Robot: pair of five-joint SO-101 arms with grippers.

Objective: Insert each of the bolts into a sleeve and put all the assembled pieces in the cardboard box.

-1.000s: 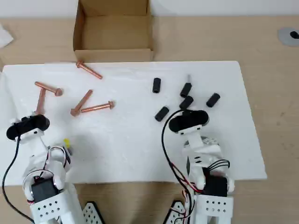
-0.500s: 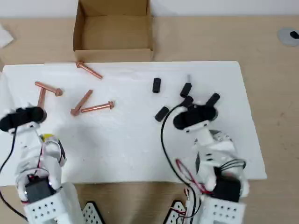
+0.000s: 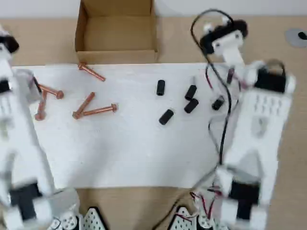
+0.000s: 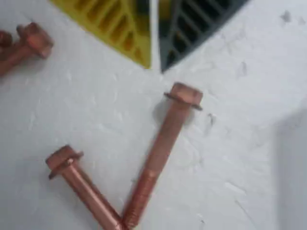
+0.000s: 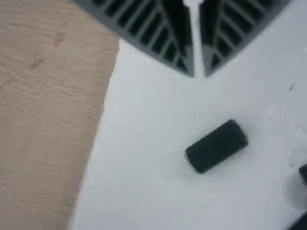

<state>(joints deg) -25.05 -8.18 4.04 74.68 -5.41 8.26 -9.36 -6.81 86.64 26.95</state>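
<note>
Lying on rough white sheet [image 3: 134,153]: coppery flanged bolts [image 4: 160,148], black cylindrical sleeves [image 5: 217,146].

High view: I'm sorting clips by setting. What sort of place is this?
Probably a robot-training workbench: a white foam sheet on a wooden table, scattered copper-coloured metal bolts, short black cylindrical sleeves.

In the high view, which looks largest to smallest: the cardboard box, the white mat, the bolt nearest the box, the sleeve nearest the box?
white mat
cardboard box
bolt nearest the box
sleeve nearest the box
</note>
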